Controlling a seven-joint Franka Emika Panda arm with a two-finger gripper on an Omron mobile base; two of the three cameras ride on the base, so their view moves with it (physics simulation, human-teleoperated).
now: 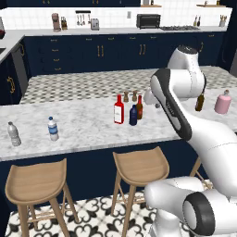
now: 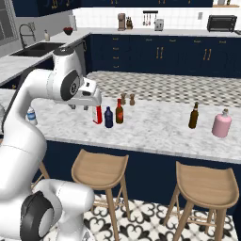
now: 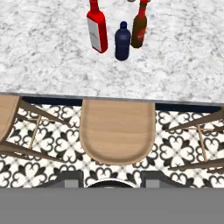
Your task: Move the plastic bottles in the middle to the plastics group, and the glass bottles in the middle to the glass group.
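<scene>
Pincer is hanging over the stools, short of the desk, looking down; only its dark tips are showing at the bottom of the hand view, so I cannot tell how far apart they are standing, and nothing is sitting between them.

Middle cluster is lying ahead of the pincer, past the desk edge: navy bottle nearest and almost dead ahead, red bottle just beside it on one side, brown bottle just behind on the other. All three are standing upright, long axis vertical, so a grab from the side looks likely; probably the navy one first, being closest.

Farther off, the water bottles are waiting well to the left, the amber bottle and pink bottle well to the right. Nothing sorted yet.
</scene>
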